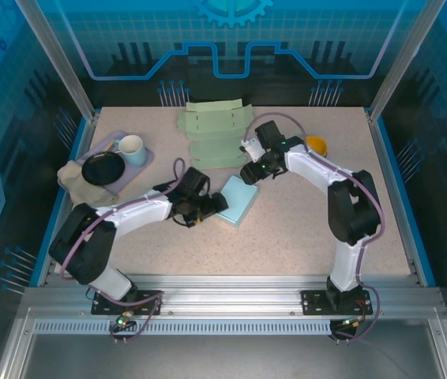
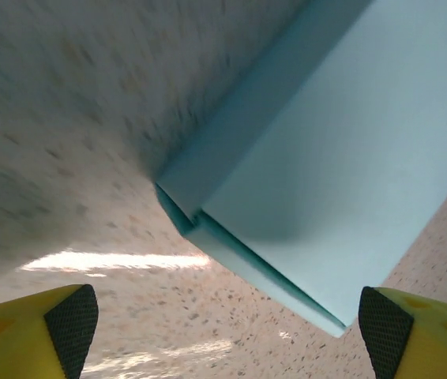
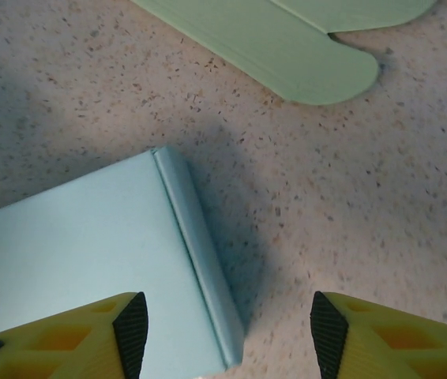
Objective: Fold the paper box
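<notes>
The light-blue folded paper box lies on the speckled counter between the left hand (spread wide) and the right hand, fingers apart.

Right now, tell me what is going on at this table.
A light blue paper box lies in the middle of the table. The left gripper sits open at one of its corners, and the right gripper hangs open over its far edge. Neither grips it. Flat green box blanks lie behind.
</notes>
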